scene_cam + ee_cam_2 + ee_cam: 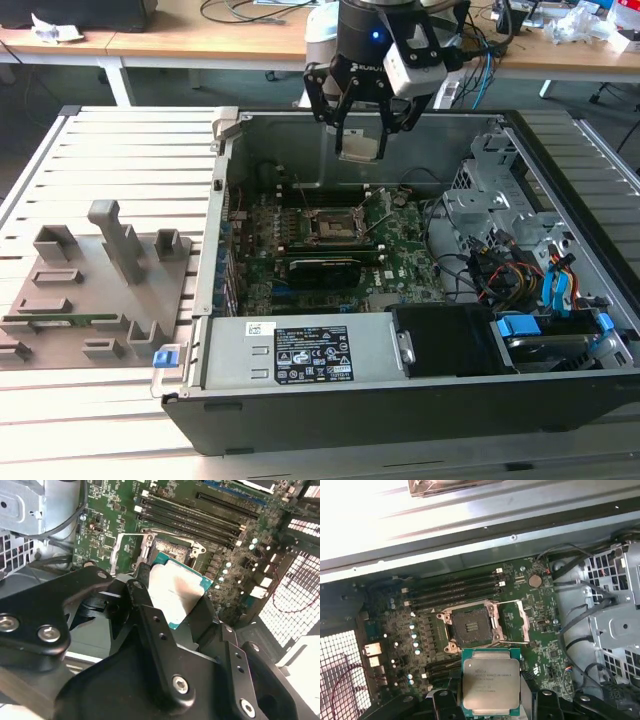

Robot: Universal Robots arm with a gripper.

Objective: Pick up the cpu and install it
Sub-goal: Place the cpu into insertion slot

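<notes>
Silvery-white metal on a green-rimmed square marks the thin flat cpu (491, 686). It is clenched by two opposite edges in my black two-fingered tool (362, 130) and hangs in the air over the open dark computer case (213, 240), touching nothing else. Gripping the rim keeps the fingers (142, 600) off the flat lid and, I judge, off the contact side underneath. The lid faces both wrist views, which would put the contact side towards the board.

The dark square socket (470, 627) lies on the green motherboard (547, 652), towards the rear wall of the case. Its metal retaining frame (523, 621) is swung open to one side, so the contact bed is bare to receive the chip. The chip is well above it; I cannot tell whether it is squarely over it.

The case stands at the exterior view's right edge of the pale slatted surface (110, 150). Grey plastic upright blocks (110, 240) stand towards the opposite edge, well apart from the work. Pick-up looks done; the chip is not yet seated.
</notes>
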